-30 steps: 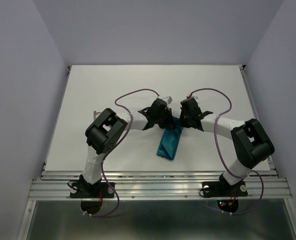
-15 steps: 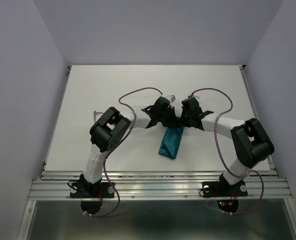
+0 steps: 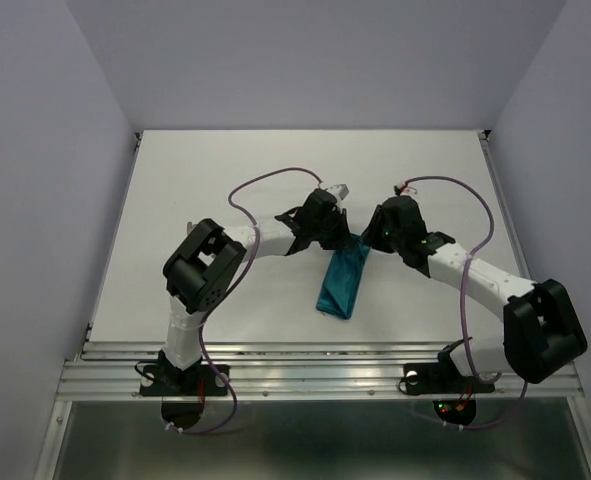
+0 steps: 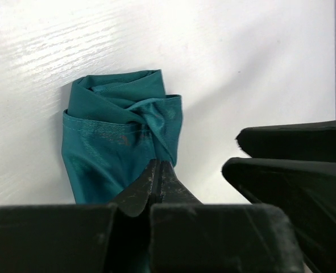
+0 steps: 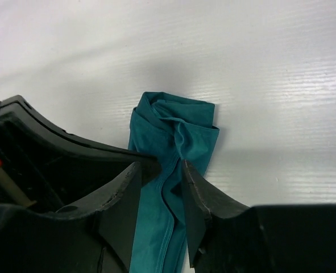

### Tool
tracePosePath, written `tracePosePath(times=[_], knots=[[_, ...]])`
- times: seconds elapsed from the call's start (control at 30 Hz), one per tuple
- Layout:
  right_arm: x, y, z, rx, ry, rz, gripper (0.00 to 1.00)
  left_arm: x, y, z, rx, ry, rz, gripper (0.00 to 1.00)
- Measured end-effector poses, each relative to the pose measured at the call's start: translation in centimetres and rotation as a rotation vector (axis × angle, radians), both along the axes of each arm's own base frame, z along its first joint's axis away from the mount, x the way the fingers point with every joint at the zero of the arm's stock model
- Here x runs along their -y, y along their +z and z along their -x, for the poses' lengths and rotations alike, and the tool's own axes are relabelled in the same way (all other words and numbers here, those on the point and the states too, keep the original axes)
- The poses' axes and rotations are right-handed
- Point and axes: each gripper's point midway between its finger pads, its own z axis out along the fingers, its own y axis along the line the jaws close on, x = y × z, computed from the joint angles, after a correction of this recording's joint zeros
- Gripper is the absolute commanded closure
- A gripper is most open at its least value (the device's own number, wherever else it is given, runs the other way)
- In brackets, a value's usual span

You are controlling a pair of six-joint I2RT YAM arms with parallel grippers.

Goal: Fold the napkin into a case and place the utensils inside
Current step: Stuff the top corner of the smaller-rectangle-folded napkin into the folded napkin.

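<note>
The teal napkin [image 3: 341,283] lies on the white table [image 3: 225,180] as a narrow folded case, its far end bunched and twisted. It also shows in the left wrist view [image 4: 116,125] and the right wrist view [image 5: 176,125]. My left gripper [image 3: 341,234] is at that far end. In its own view, the left gripper [image 4: 158,164] is shut, with a gathered fold of the cloth running into its tips. My right gripper [image 3: 373,240] is beside it. In its own view, the right gripper [image 5: 162,165] is open above the cloth, with nothing between its fingers. The end of a utensil is in view beside the left arm.
The right gripper's black fingers [image 4: 293,153] sit close on the right in the left wrist view. The left gripper's body [image 5: 65,165] fills the left of the right wrist view. Purple cables [image 3: 265,185] loop above both wrists. A metal rail [image 3: 315,365] runs along the near edge.
My right arm has swung its elbow out to the right and stretched lower, with its gripper shifting slightly right. The left arm shifted a little. The napkin has stayed in place.
</note>
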Motion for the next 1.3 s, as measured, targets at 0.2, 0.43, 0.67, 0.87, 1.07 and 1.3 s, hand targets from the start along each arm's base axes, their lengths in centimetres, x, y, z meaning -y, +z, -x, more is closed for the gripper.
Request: tracePosePath(times=[0.2,0.43,0.67,0.87,1.07,1.3], knots=[[0.8,-3.0,3.0,-0.075,-0.031,-0.040,0.63,-0.1,2.0,0.0,0.035,-0.009,0.016,1.00],[0.6,-6.7,5.2,-0.193,-0.033,-0.066,0.66,-0.5,1.0,0.5,0.013,-0.021,-0.011,1.00],[0.2,-8.0,4.9,-0.217,-0.037,-0.075,0.70,-0.6,-1.4,0.9,-0.026,-0.032,-0.041,1.00],[-0.3,-8.0,4.2,-0.199,-0.037,-0.093,0.81,-0.5,-1.8,1.2,-0.039,-0.046,-0.039,1.00],[-0.3,-8.1,4.1,-0.196,-0.036,-0.093,0.99,-0.2,-1.7,1.6,-0.043,-0.060,-0.034,1.00],[-0.3,-8.2,4.0,-0.191,-0.027,-0.088,0.99,0.2,-1.6,2.0,-0.045,-0.078,-0.022,1.00]])
